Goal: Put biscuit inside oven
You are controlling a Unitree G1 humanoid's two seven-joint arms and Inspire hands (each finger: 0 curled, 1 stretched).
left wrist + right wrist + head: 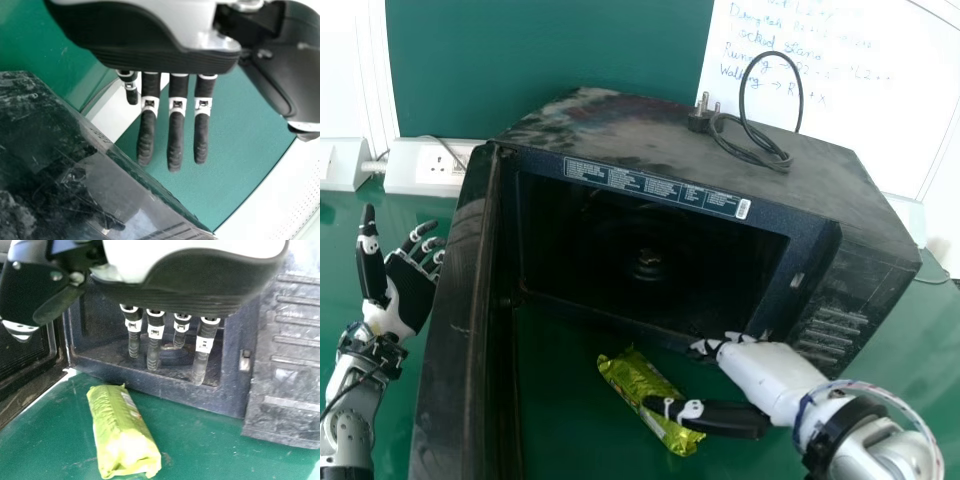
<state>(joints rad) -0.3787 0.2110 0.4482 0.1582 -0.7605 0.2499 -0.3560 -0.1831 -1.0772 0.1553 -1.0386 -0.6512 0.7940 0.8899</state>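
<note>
Before one oven (pixel 620 125), one packet (pixel 117 430) (yellow-green)

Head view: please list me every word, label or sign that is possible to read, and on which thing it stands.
"Running": handwritten on the whiteboard.
"Walking": handwritten below it.
Other handwriting there: not clear enough to quote surely.
Label strip on the front of the oven: too small to read.
Biscuit packet: print too small to read.
</note>
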